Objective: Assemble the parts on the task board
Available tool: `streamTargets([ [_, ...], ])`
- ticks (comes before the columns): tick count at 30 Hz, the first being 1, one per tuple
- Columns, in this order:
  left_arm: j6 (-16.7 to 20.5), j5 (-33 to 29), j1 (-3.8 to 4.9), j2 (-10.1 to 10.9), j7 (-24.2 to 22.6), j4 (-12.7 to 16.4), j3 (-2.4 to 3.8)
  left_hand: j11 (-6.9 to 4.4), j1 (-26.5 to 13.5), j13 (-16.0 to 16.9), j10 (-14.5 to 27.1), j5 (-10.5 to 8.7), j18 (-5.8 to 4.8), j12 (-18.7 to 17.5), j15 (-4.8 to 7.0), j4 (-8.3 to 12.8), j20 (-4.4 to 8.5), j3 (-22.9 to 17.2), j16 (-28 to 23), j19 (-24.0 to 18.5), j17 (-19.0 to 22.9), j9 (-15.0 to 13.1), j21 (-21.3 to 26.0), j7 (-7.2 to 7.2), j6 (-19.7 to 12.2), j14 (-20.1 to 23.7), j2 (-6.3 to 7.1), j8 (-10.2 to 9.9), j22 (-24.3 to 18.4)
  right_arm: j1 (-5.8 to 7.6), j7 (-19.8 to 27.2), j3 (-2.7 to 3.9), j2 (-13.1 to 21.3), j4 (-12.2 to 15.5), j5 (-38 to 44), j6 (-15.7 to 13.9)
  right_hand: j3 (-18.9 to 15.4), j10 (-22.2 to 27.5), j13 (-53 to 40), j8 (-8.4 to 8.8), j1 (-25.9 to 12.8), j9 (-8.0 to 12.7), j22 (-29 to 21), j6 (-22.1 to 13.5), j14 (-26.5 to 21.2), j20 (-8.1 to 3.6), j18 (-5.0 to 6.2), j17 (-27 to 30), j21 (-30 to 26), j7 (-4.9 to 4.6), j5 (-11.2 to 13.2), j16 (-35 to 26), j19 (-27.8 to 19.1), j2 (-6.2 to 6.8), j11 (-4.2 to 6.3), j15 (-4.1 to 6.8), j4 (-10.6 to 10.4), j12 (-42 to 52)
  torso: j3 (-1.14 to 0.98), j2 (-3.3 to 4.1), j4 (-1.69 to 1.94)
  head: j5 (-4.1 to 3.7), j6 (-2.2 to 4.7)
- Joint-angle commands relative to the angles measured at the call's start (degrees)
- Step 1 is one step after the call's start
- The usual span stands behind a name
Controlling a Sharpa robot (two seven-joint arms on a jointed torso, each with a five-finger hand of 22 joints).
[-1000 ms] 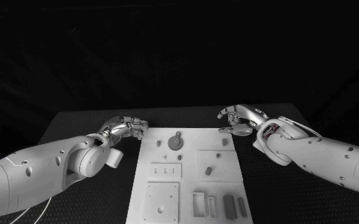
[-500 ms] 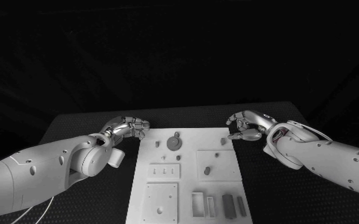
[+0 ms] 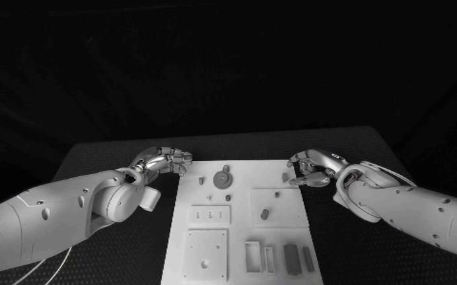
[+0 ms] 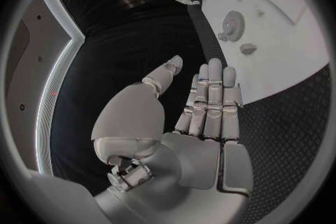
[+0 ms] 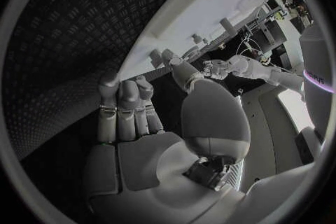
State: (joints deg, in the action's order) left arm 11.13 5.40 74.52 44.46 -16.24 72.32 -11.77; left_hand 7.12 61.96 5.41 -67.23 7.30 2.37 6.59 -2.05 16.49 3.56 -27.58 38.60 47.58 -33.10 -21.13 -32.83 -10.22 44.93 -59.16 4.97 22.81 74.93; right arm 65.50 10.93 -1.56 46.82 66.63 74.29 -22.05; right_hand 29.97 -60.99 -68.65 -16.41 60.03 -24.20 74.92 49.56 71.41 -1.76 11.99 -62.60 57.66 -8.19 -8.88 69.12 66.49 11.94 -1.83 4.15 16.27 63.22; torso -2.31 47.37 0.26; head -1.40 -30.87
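The white task board point(image 3: 185, 216) lies lengthwise in the middle of the table. On its far end sit a round grey gear point(image 3: 222, 180), also seen in the left wrist view as the gear point(image 4: 232, 22), and small grey pegs point(image 3: 286, 177). Darker bars point(image 3: 291, 260) lie at the near right corner beside open slots. My left hand point(image 3: 164, 161) hovers off the board's far left corner; its fingers point(image 4: 209, 95) are straight and hold nothing. At the board's far right edge, next to one peg, my right hand point(image 3: 312, 167) is loosely curled and empty, as the right hand point(image 5: 140, 123) shows.
The black ribbed table top point(image 3: 114, 150) surrounds the board, with bare strips on both sides. Both white forearms lie along the board's flanks. A square plate point(image 3: 207, 253) with a hole is set in the near left of the board.
My right hand has drawn back from above the board's far right corner to its right edge, a little nearer to me. The left hand has barely moved.
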Motion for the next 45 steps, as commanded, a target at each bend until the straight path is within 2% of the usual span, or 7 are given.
streamTargets([
  [1, -1.1, -0.1, -0.01, -0.1, -0.4, 0.3, 0.05, 0.25, -0.2, -0.1, 0.3, -0.05, 0.85, -0.1, 0.02, -0.1, 0.09, -0.2, 0.2, -0.3, 0.1, -0.1, -0.3, -0.19, 0.0, 0.5, 0.11, -0.2, 0.4, -0.26, 0.7, 0.01, -0.2, 0.1, 2.8, 0.9, 0.5, 1.9, 0.1, -0.74, 1.2, -0.1, 1.0, 1.5, 0.3, 0.14, 3.01, -0.2, 0.1, 0.01, 0.2, 0.2, 0.3, -0.29, 0.09, 0.28, -0.3, 0.5, 0.13, -0.01, 0.05, -0.05, -0.23],
  [6, -1.1, -0.1, -0.01, -0.1, -0.4, 0.4, 0.05, 0.27, -0.2, -0.1, 0.3, -0.05, 0.85, -0.2, 0.02, -0.1, 0.09, -0.2, 0.2, -0.3, 0.1, -0.1, -0.3, -0.22, 0.0, 0.6, 0.09, -0.2, 0.4, -0.28, 0.8, 0.02, -0.5, 0.1, 2.4, 0.8, 2.0, 1.5, 0.4, -1.2, 1.8, -0.1, 0.9, 2.6, 0.7, 0.17, 3.01, -0.4, 0.3, 0.14, 1.1, 0.3, 0.7, -0.31, 0.19, 0.38, -0.9, 0.7, 0.16, -0.07, -0.05, -0.05, -0.33],
  [12, -1.1, -0.1, -0.01, -0.1, -0.3, 0.4, 0.05, 0.28, -0.2, -0.1, 0.3, -0.05, 0.85, -0.2, 0.02, -0.1, 0.08, -0.2, 0.2, -0.3, 0.1, -0.1, -0.3, -0.24, 0.0, 0.6, 0.07, -0.2, 0.4, -0.34, 0.7, 0.02, -0.8, 0.0, 2.6, 1.7, 4.3, 1.1, 0.7, -2.08, 2.3, -0.2, 1.0, 4.8, 0.9, 0.28, 3.01, -0.5, 0.5, 0.83, 4.7, 0.3, 0.8, -0.64, 0.81, 0.91, -1.8, 0.8, 0.23, -0.08, 0.03, -0.17, -0.42],
  [15, -1.1, -0.1, -0.01, -0.4, -0.3, 0.3, 0.05, 0.29, -0.2, -0.1, 0.3, -0.05, 0.85, -0.2, 0.01, -0.1, 0.08, -0.2, 0.2, -0.3, 0.1, -0.1, -0.3, -0.26, 0.0, 0.6, 0.07, -0.2, 0.4, -0.37, 0.7, 0.02, -1.0, 0.0, 2.6, 1.8, 5.1, 0.9, 0.9, -2.57, 2.3, -0.3, 1.0, 6.0, 1.0, 0.34, 3.01, -0.6, 0.7, 1.22, 5.5, 0.2, 0.8, -0.94, 1.16, 1.22, -2.1, 0.8, 0.21, -0.12, 0.08, -0.22, -0.52],
  [21, -1.1, -0.1, -0.01, -0.4, -0.3, 0.4, 0.06, 0.3, -0.2, -0.1, 0.3, -0.06, 0.85, -0.2, 0.01, -0.1, 0.08, -0.2, 0.2, -0.3, 0.1, -0.1, -0.3, -0.31, 0.0, 0.5, 0.05, -0.2, 0.4, -0.39, 0.5, 0.02, -1.5, 0.0, 2.6, 1.6, 5.6, 0.7, 1.0, -2.77, 2.2, -0.4, 1.0, 6.5, 1.1, 0.35, 3.01, -0.6, 0.8, 1.43, 5.8, 0.2, 0.8, -1.13, 1.37, 1.41, -2.4, 0.8, 0.18, -0.09, -0.06, -0.16, -0.48],
  [37, -1.1, -0.1, 0.0, 0.0, -0.3, 0.5, 0.06, 0.32, -0.3, -0.1, 0.3, -0.07, 0.84, -0.2, 0.0, -0.2, 0.07, -0.2, 0.2, -0.3, 0.1, -0.1, -0.3, -0.36, 0.0, 0.6, 0.03, -0.3, 0.4, -0.4, -0.4, -0.01, -2.1, -0.3, 3.2, 1.0, 6.4, 0.5, 1.1, -2.93, 1.9, -0.4, 0.9, 7.0, 1.4, 0.26, 3.01, -0.7, 1.0, 1.66, 6.0, 0.3, 1.1, -1.23, 1.59, 1.65, -3.1, 0.9, 0.15, -0.12, -0.09, -0.27, -0.69],
  [45, -1.2, -0.1, 0.0, -0.1, -0.3, 0.5, 0.06, 0.33, -0.3, -0.1, 0.3, -0.07, 0.84, -0.2, 0.0, -0.2, 0.06, -0.2, 0.2, -0.3, 0.1, -0.2, -0.3, -0.37, 0.0, 0.6, 0.03, -0.3, 0.4, -0.48, -1.0, -0.18, -2.5, -0.6, 3.9, 1.4, 8.3, 0.2, 1.3, -3.52, 1.8, -0.8, 0.8, 7.8, 1.5, -0.05, 3.01, -0.8, 1.1, 2.07, 6.1, 0.2, 1.4, -1.94, 1.99, 2.04, -4.5, 0.9, 0.18, -0.1, -0.01, -0.39, -0.75],
])
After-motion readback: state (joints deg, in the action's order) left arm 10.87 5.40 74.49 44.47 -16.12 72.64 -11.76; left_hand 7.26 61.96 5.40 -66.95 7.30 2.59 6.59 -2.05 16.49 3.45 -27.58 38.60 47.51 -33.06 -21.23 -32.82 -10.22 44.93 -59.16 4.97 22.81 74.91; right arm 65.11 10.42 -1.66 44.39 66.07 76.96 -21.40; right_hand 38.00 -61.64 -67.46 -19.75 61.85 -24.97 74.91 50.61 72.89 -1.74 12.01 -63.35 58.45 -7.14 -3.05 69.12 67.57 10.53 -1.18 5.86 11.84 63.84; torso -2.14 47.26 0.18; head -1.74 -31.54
